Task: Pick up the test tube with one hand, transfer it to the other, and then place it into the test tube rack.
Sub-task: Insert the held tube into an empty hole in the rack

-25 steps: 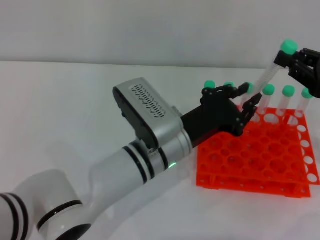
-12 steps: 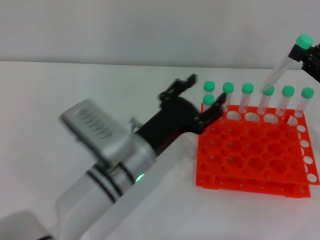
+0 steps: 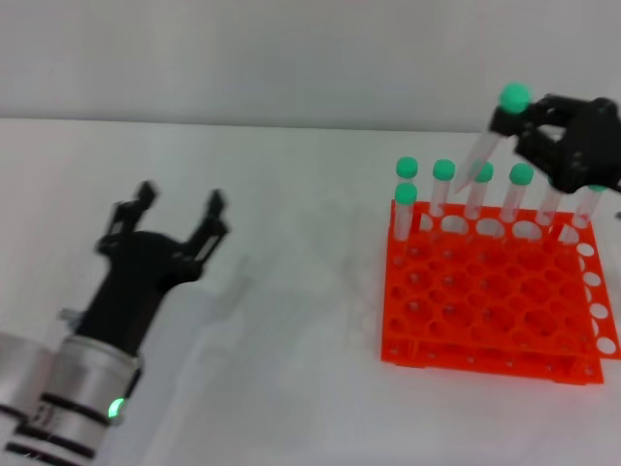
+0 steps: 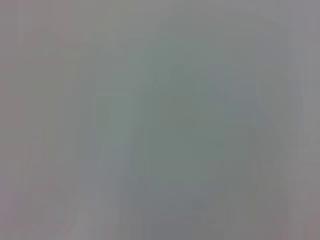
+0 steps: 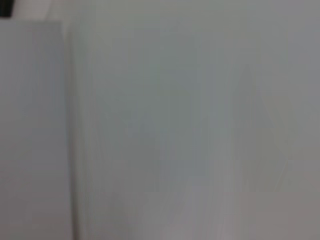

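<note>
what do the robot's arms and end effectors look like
Left end effector: black claw with jointed fingers, on a silver-white cylindrical arm with black bands and a small green light. Right end effector: a matching black jointed claw; its arm is out of frame.

L gripper (image 3: 177, 216) sits at approx 9 o'clock in head view, low over the worktop (image 3: 291, 320), fingers (image 3: 212, 221) spread wide, nothing between them; its arm enters from approx 7 o'clock, green light lit on the wrist. R gripper (image 3: 524, 124) is up at approx 2 o'clock, fingers clamped on the test tube (image 3: 488, 144), held tilted.
</note>
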### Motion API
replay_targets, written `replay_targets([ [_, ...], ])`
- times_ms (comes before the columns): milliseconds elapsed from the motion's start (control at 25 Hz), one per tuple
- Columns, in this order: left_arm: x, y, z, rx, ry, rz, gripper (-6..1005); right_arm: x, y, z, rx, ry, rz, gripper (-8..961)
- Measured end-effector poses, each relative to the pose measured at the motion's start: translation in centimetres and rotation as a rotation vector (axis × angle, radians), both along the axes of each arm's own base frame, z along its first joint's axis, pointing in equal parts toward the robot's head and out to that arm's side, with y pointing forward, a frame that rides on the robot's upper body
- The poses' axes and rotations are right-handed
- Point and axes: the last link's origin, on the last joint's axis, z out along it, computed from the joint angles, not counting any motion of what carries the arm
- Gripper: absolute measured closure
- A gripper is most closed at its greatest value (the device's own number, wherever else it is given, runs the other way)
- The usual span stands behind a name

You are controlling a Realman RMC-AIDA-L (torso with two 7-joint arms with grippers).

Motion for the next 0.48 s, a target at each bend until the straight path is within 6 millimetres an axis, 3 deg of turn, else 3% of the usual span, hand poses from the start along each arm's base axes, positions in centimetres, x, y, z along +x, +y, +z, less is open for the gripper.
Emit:
replay_targets([
  [120, -2.1, -0.8, 1.1, 0.049, -0.004, 0.075, 120, -0.4, 0.3, -1.7, -0.021, -0.066, 0.008, 668],
  [480, -2.5, -1.0, 1.3, 0.053, 0.000, 0.089, 120, 0.4, 0.9, -4.0, -0.019, -0.146, -0.046, 651],
])
